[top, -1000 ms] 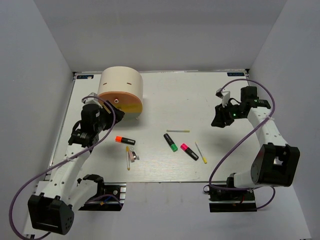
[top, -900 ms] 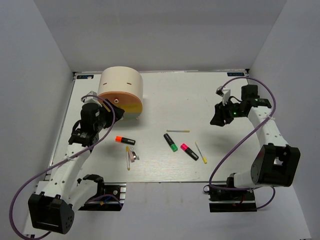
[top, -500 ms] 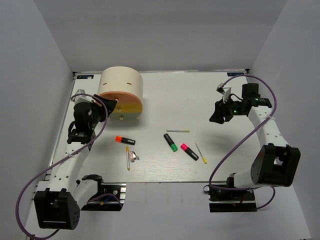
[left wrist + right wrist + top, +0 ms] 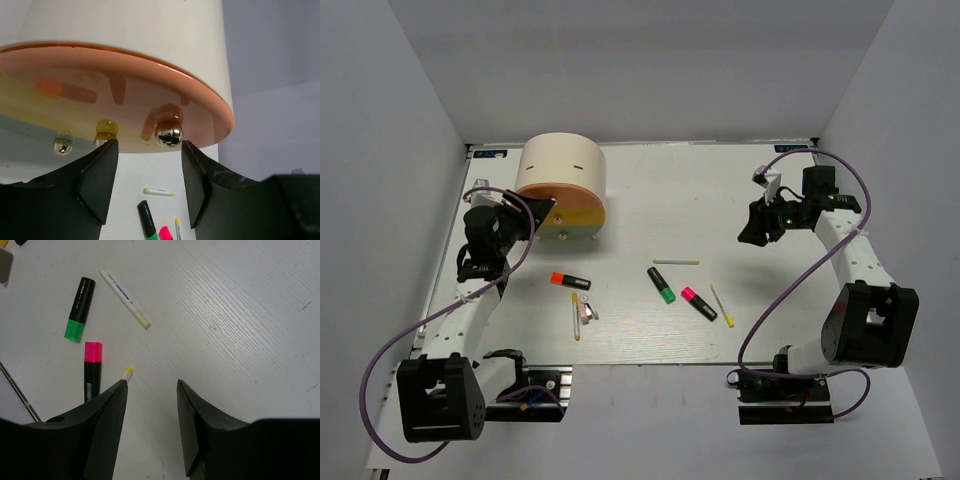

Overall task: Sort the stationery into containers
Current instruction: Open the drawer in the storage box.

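Note:
The cream cylindrical cabinet [image 4: 560,170] stands at the back left. Its orange drawer [image 4: 125,95] has a silver knob [image 4: 169,135], with the yellow drawer's knob [image 4: 106,129] and a third knob [image 4: 62,146] beside it. My left gripper [image 4: 532,213] is open and empty, its fingertips just short of the orange drawer's knob [image 4: 149,150]. On the table lie an orange-capped marker [image 4: 570,281], a green-capped marker [image 4: 662,285], a pink-capped marker [image 4: 698,303], a white stick [image 4: 676,262], a yellow-tipped stick [image 4: 722,305], a yellow pencil [image 4: 576,316] and a small clip [image 4: 588,311]. My right gripper [image 4: 752,236] is open and empty, above the table right of them [image 4: 150,385].
White walls close in the table on the left, back and right. The right wrist view shows the green marker [image 4: 80,309], pink marker [image 4: 92,370], white stick [image 4: 125,298] and the yellow stick's tip [image 4: 128,371] ahead and left of the fingers.
My left arm has swung left and back, bringing its gripper to the cabinet's lower front by the knobs. My right gripper has shifted slightly back and left.

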You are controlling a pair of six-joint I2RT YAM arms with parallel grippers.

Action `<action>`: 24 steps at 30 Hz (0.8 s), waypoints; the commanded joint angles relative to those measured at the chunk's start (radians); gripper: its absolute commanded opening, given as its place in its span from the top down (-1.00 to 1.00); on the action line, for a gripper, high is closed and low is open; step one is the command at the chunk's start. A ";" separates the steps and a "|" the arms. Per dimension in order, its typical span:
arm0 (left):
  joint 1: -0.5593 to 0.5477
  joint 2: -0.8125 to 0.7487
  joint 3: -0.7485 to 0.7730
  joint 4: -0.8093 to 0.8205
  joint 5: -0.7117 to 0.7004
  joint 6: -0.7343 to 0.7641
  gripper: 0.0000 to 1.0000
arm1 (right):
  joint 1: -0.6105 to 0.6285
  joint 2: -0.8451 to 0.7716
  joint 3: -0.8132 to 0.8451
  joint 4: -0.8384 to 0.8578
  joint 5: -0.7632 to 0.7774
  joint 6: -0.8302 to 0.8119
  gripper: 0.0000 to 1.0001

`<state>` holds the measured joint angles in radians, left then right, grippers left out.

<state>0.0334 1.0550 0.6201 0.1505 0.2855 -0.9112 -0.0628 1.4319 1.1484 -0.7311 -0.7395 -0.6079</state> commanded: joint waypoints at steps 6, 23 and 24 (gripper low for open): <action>0.039 0.008 -0.066 0.207 0.102 -0.064 -0.17 | 0.001 0.013 0.025 0.013 -0.011 0.007 -0.01; 0.039 0.073 -0.026 0.222 0.090 -0.097 -0.05 | 0.001 0.004 -0.001 0.021 -0.009 0.002 -0.01; 0.039 0.073 -0.026 0.222 0.090 -0.097 -0.02 | 0.001 0.004 -0.003 0.019 -0.009 0.002 -0.01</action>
<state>0.0647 1.1378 0.5663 0.3824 0.3855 -1.0130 -0.0624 1.4429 1.1481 -0.7296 -0.7361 -0.6079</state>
